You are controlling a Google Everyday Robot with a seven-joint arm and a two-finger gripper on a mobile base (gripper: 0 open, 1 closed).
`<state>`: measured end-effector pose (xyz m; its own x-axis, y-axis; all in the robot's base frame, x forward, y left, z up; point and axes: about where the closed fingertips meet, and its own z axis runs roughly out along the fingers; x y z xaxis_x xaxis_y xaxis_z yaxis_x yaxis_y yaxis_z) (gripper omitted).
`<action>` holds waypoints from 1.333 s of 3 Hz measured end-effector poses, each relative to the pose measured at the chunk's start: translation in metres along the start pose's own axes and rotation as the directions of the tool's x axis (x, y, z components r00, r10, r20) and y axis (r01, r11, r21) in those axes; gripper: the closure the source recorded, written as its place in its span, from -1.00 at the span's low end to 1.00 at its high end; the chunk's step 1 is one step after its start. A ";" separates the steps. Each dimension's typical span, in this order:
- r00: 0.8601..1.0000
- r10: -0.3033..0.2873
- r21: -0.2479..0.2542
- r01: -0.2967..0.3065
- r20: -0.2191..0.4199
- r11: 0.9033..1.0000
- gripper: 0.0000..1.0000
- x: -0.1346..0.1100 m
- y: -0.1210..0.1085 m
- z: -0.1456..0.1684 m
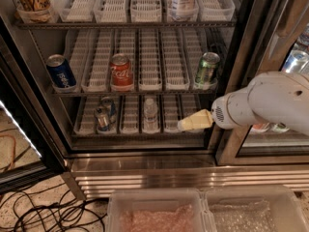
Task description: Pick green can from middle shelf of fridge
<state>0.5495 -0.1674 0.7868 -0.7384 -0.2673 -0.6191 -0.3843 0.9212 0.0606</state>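
Hand [184, 124] before the lower rack [130, 116] — bare lanes [149, 64] separate green can [207, 68] from red can [121, 72].

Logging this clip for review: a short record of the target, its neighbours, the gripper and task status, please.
target: green can, upright, right end of middle shelf
neighbours: red can centre, blue can left
gripper: gripper below-left of green can, level with lower shelf, not touching it
status: green can not yet grasped
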 end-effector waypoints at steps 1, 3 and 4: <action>0.996 0.060 0.004 -0.061 0.059 0.998 -1.00 -0.020 -0.005 0.013; 0.992 0.062 0.000 -0.063 0.107 0.998 -1.00 -0.026 0.000 0.016; 0.978 0.034 -0.013 -0.032 0.203 0.999 -1.00 -0.043 0.011 0.026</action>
<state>0.5914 -0.1389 0.7940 -0.6228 -0.1727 -0.7630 -0.3673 0.9257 0.0903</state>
